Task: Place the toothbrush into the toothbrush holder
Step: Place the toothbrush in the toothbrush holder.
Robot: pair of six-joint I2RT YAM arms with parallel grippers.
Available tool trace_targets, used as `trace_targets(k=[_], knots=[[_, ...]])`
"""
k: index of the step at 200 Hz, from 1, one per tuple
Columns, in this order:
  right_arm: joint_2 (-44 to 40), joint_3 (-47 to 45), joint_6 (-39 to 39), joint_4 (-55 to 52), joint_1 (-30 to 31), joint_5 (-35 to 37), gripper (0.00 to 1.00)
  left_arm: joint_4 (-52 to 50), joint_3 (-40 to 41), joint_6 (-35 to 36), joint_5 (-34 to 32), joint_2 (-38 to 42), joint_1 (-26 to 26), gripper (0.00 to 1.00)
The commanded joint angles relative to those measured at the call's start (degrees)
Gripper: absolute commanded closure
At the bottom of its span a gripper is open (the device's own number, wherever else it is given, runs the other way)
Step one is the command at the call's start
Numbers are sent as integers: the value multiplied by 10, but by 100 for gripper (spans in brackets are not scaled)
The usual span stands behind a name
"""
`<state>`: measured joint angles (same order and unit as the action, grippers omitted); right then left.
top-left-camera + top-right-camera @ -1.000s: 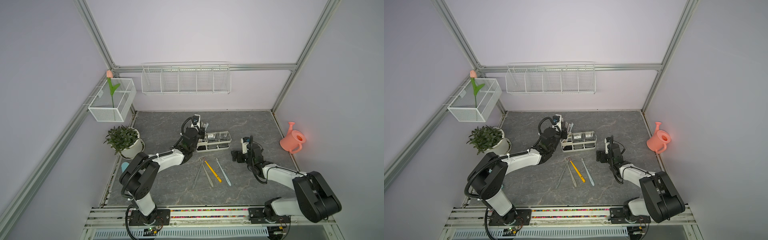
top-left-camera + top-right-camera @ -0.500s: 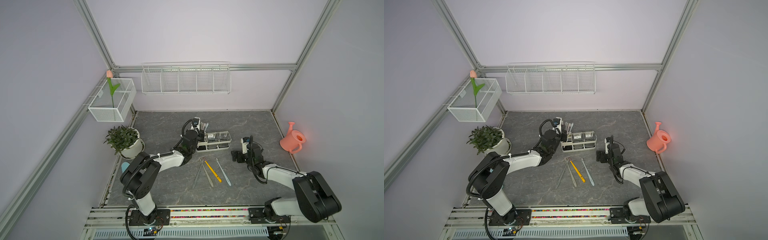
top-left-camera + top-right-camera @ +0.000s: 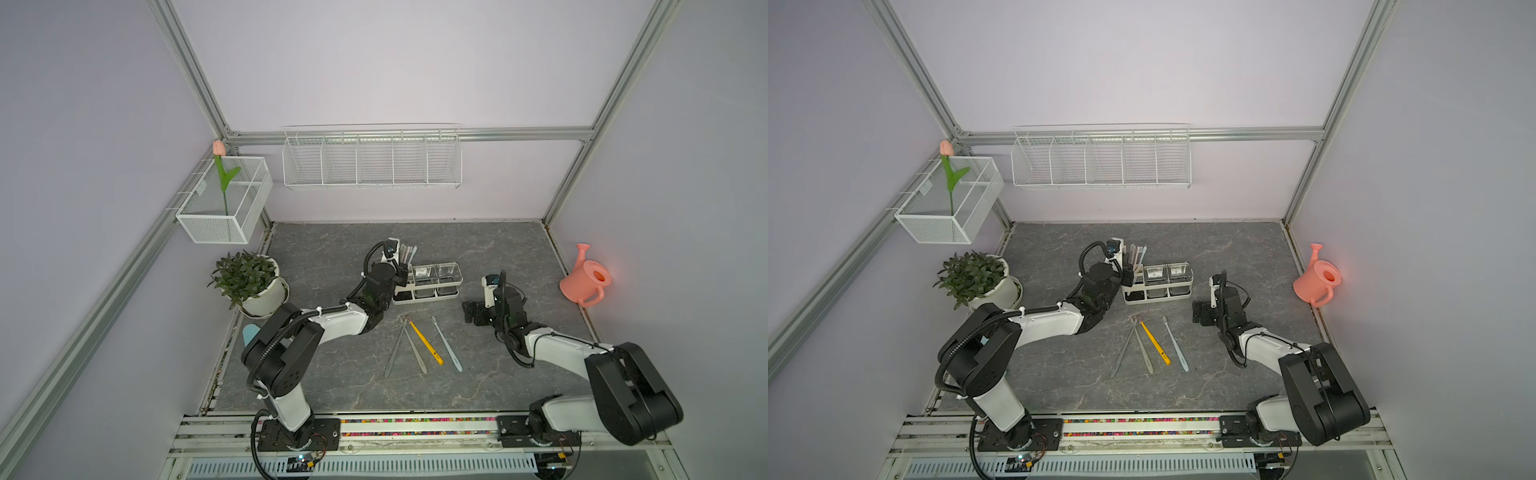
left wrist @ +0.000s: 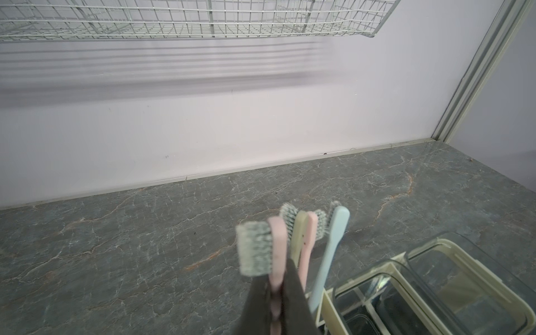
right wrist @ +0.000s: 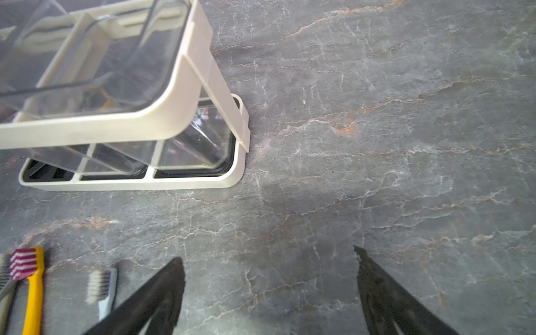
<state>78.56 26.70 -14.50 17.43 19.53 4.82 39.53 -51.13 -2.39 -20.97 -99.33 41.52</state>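
Lilac walls all round and a grey marbled tabletop [image 3: 332, 249]. In both top views the toothbrush holder [image 3: 440, 286] sits mid-table. The left gripper [image 3: 400, 272] is right up against its end compartment, the one with no clear cup, where a cluster of brush heads [image 3: 407, 252] pokes up. Four loose toothbrushes [image 3: 426, 343] lie in front, apart from the rack. The right gripper [image 3: 469, 313] hangs near the holder's other end, jaws spread wide with nothing in them. In the left wrist view the jaws are pinched tight on the pink toothbrush [image 4: 277, 249], just under its head. It's head-up with a pale pink handle and greyish-white bristles, packed close to the standing brushes [image 4: 330, 246]. Can't tell if its bottom end is inside the compartment yet, since the fingers [image 4: 293, 295] hide it. Looks like the drop-in stage to me. I'd go straight down, keep the handle upright so it doesn't shove its neighbours, and let go only once the foot is below the rim [image 4: 362, 282]. In the right wrist view the open jaws sit over bare table, with the holder's clear cups [image 5: 130, 58] just ahead and a yellow toothbrush [image 5: 33, 290] lying off to one side.
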Motion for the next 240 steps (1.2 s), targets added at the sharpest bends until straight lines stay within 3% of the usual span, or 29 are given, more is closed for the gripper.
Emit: trace_targets(k=[1, 240], knots=[[5, 10, 11, -4, -3, -6, 6, 19, 9, -8, 4, -14, -3, 94], [5, 9, 11, -2, -4, -6, 6, 59, 29, -10, 6, -44, -3, 94]])
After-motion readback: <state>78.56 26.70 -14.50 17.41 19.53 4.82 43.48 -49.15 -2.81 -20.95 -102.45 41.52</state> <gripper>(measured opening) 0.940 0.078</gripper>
